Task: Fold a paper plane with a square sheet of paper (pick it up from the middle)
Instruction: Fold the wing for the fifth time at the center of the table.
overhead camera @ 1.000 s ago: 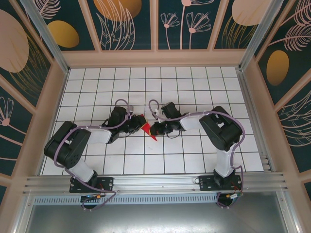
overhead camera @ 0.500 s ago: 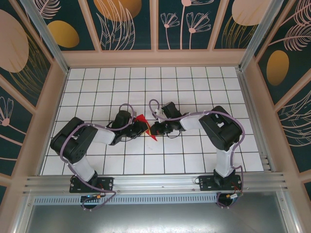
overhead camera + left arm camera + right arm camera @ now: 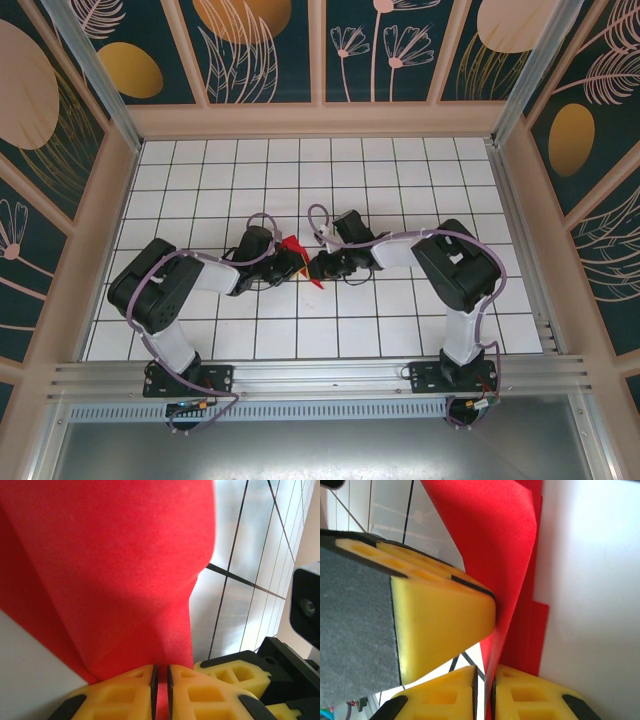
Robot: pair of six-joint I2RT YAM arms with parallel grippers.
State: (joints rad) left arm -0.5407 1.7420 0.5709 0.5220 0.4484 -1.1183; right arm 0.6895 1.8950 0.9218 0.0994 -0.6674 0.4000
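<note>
The red sheet of paper [image 3: 292,247], folded into a narrow pointed shape, stands above the tiles at mid-table between both grippers, its tip [image 3: 316,283] pointing toward the near edge. My left gripper [image 3: 288,262] comes in from the left. In the left wrist view the left gripper [image 3: 160,667] stands slightly open, and the paper [image 3: 110,570] shows in the thin slot between its pads. My right gripper [image 3: 314,267] meets it from the right. In the right wrist view the right gripper [image 3: 484,669] stands slightly open, and the paper's edge [image 3: 490,540] leans on one pad.
The white grid-tiled table [image 3: 400,170] is walled by wooden rails and patterned panels. The left gripper's yellow finger [image 3: 440,620] sits right beside the right gripper's jaws. Both arm bases stand at the near rail [image 3: 320,375].
The left arm's elbow swung right and its jaws narrowed a little. The right gripper's jaws, shut before, have parted a little. The paper stayed in place.
</note>
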